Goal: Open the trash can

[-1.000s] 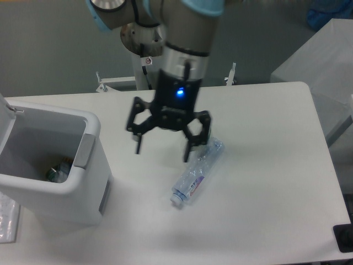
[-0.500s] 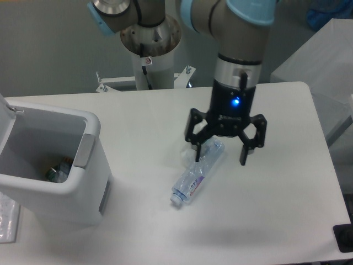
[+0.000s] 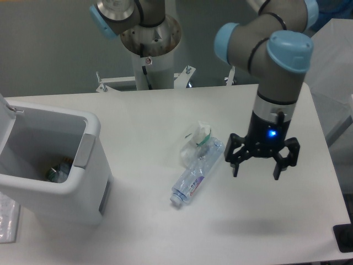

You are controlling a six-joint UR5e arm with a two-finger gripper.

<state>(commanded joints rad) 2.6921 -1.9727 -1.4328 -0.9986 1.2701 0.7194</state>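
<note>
Hand (image 3: 257,170) spread, empty | white table (image 3: 138,110) | grey wall (image 3: 49,44)

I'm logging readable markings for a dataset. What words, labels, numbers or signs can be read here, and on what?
None can be read.
Bottle: its label carries red and blue print, too blurred to read.
Robot base column: a small red and white sticker, too small to read.
Gripper: a blue light, no text.
Trash can: no markings visible.

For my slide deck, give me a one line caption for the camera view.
Trash can open, gripper open above the table right of a bottle.
</note>
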